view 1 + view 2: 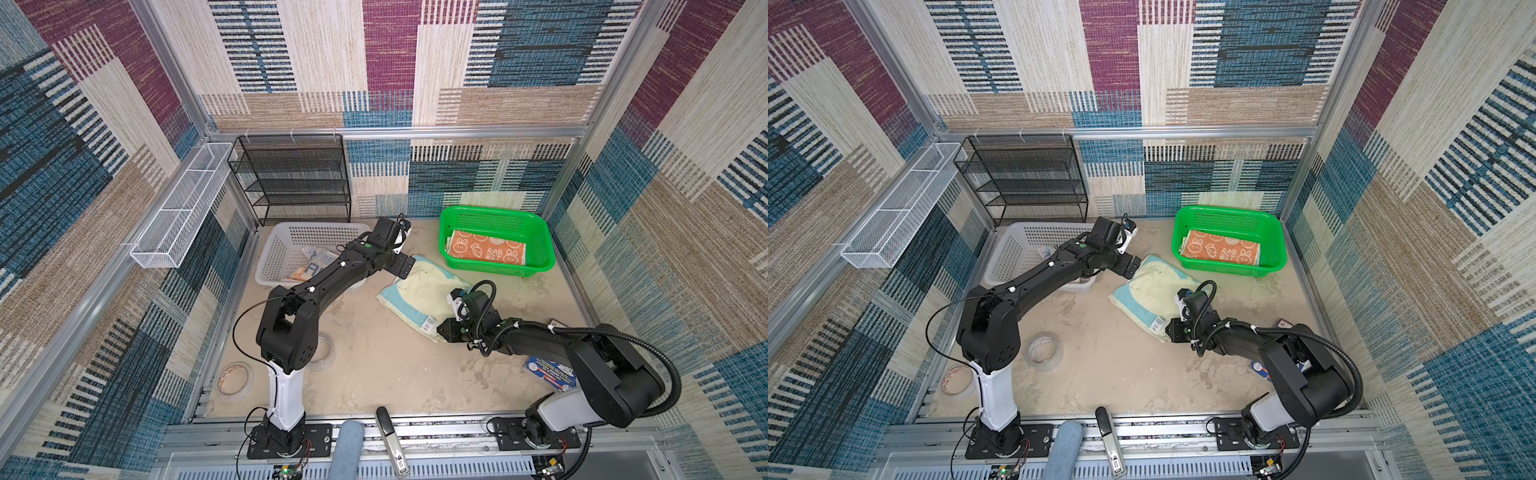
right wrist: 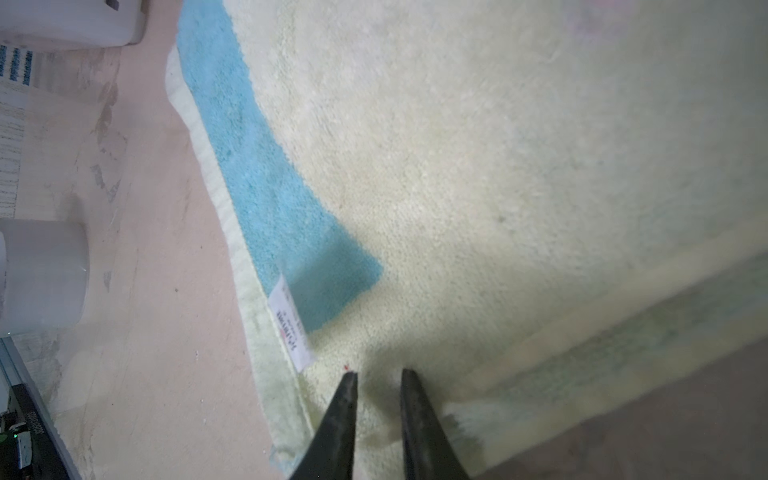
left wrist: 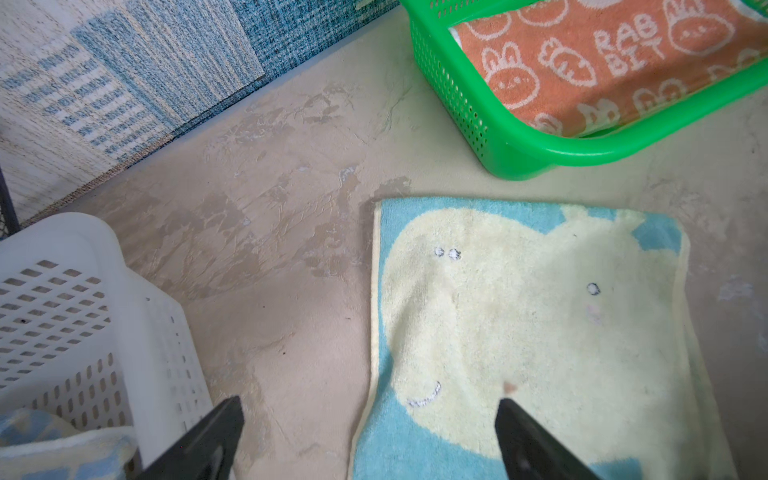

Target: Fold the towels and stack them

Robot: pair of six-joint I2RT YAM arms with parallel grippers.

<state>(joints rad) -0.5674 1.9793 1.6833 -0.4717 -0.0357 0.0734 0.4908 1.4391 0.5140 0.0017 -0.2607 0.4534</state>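
Observation:
A pale yellow and teal towel (image 1: 415,286) (image 1: 1152,286) lies folded on the table's middle. My left gripper (image 1: 405,266) (image 3: 370,402) hangs open and wide over the towel's far corner, one finger above the cloth (image 3: 519,311), the other above bare table. My right gripper (image 1: 442,328) (image 2: 378,374) is part open at the towel's (image 2: 498,166) near corner beside its white label (image 2: 291,324). An orange "RABBIT" towel (image 1: 486,249) (image 3: 602,62) lies folded in the green basket (image 1: 498,272) (image 3: 540,153). A cream towel with orange and blue print (image 1: 311,266) sits crumpled in the white basket (image 1: 282,241) (image 3: 83,291).
A black mesh shelf (image 1: 295,178) stands at the back left and a white wire rack (image 1: 183,208) hangs on the left wall. Two tape rolls (image 1: 235,380) (image 1: 324,353) lie near the left arm's base. A blue packet (image 1: 548,372) lies under the right arm.

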